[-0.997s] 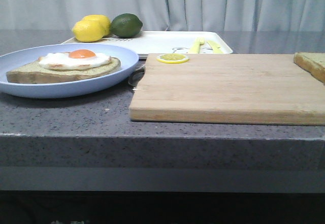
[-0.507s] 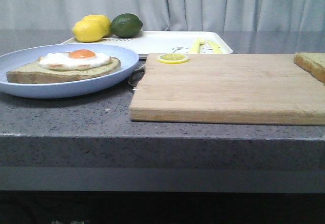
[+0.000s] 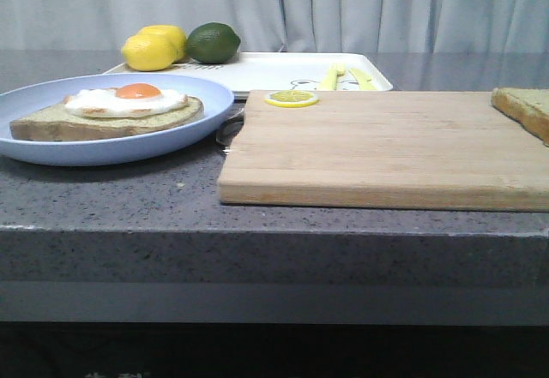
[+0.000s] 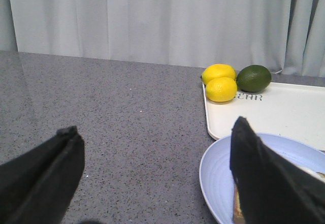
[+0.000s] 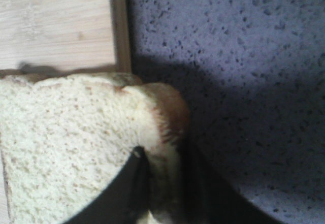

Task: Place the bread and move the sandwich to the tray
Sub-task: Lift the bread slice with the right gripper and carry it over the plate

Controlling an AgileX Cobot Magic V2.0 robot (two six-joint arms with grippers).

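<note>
While the right gripper pinches the crust edge of the bread, its dark fingers closed on either side of the slice, the pale speckled crumb fills much of the right wrist view and overhangs the corner of the wooden cutting board, with speckled grey countertop beyond it. From the front, that same bread shows only as a tan-crusted corner at the far right edge of the cutting board, and whether it rests on the wood or is lifted just clear of it is hard to judge from this low angle. On the board's far left corner lies a thin lemon slice. Left of the board, the sandwich, a speckled slice topped with a fried egg and orange yolk, sits on the round pale blue plate. The left gripper hangs with its black fingers spread wide apart, holding nothing, the plate rim under its one finger. Farther back, the white tray carries yellow cutlery at its right end and, at its left end, two lemons touching a green lime. Printed dark letters on the tray read, partly hidden, as "EAR". A grey curtain closes the background.
</note>
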